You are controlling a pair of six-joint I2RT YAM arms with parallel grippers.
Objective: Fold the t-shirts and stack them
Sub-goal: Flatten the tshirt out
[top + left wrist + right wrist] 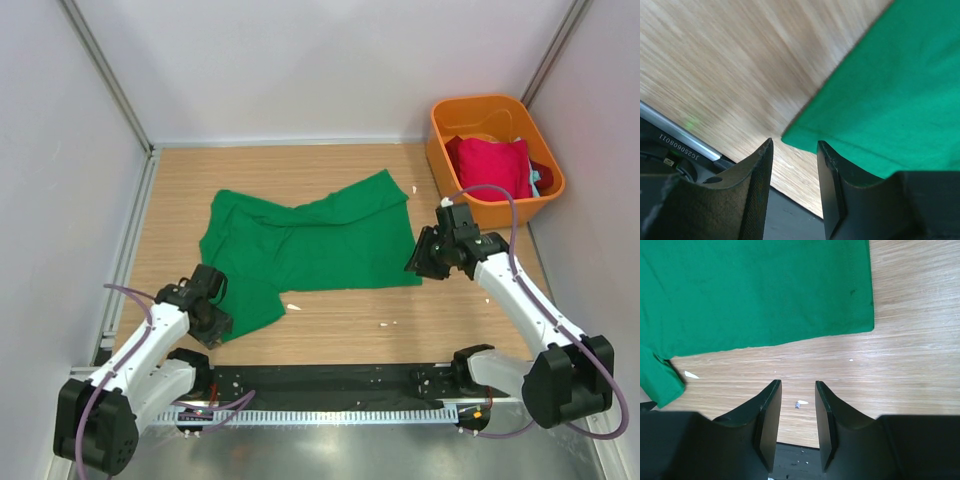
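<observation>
Top external view showed the green shirt (310,245) lying crumpled in the middle of the bench (340,165), with its upper part folded over itself. The red shirt (492,165) sat in the bin (478,104) at the far right, and a bit of teal shirt (537,178) was beside it.

The left jaws stood a little apart and held nothing. A corner of the green cloth (790,136) lay just ahead of the gap. The right jaws were also narrowly apart and empty, over bare wood near the shirt's other near corner (867,325), not on it.

I judged several risks. If the left jaws closed here, they might catch only the tip of the hem, and thin cloth could slip out when it was lifted. The right jaws could pinch nothing if they closed before they reached the cloth. With wrinkles left in, any fold could come out uneven.

Some things were hard to see. The left wrist view was blurred, so I could not tell if the jaws touched the bench. The left arm (170,330) covered part of the shirt's near edge. The bin's wall hid little of the red shirt, but the teal one was only a sliver. Small white scraps (801,403) lay on the wood; what they were, I could not tell.
</observation>
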